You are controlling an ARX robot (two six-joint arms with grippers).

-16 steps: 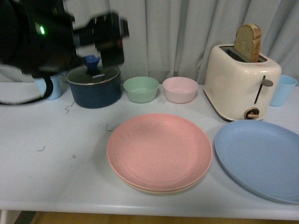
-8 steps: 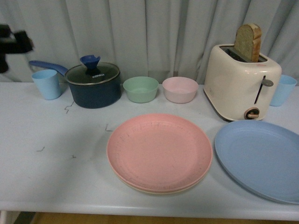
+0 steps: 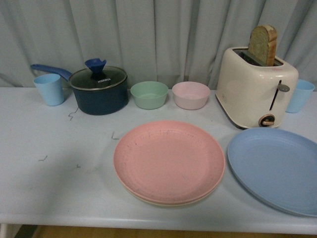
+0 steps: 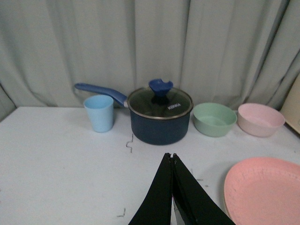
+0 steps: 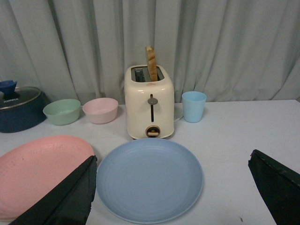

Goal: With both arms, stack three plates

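You see the pink plate (image 3: pixel 168 159) lying on the beige plate (image 3: pixel 168 203) at the middle of the table (image 3: pixel 59 178), and the blue plate (image 3: pixel 275 168) alone just beside them, in front of the toaster (image 3: pixel 255 87). The left gripper (image 4: pixel 171 157) has its fingers pressed together on nothing. The right gripper (image 5: pixel 172 161) is spread wide and empty, with the blue plate showing between its fingers.

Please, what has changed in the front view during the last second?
The black arm that hung in front of the dark blue lidded pot and light blue plastic cup withdrew leftward, out of the front view. Nothing was grasped or released. The round pink plate stays on the beige plate; the round blue plate stays apart, to their right.
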